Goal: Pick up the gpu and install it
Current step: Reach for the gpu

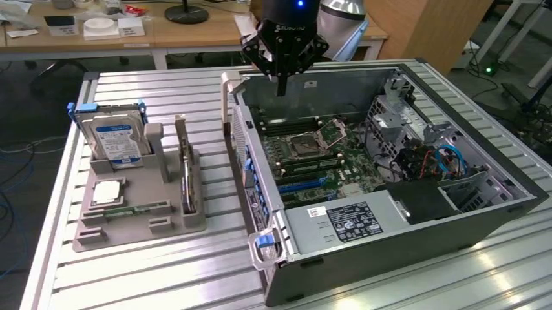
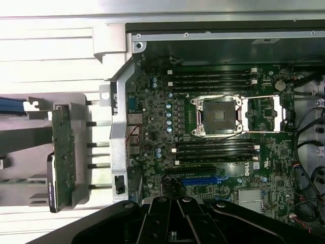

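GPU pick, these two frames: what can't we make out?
- gpu fan face: both views, the card stands edge-on in the grey holder.
- motherboard past the blue slot: wrist view, covered by the tool.
- power supply label text: exterior view, too small to read.

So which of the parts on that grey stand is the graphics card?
Start at the open computer case; the grey stand sits at its side, toward the exterior view's left. The gpu is the thin card standing on edge in the slot nearest the case, unlike the boxy blue-labelled hard drive or the flat-lying memory stick.
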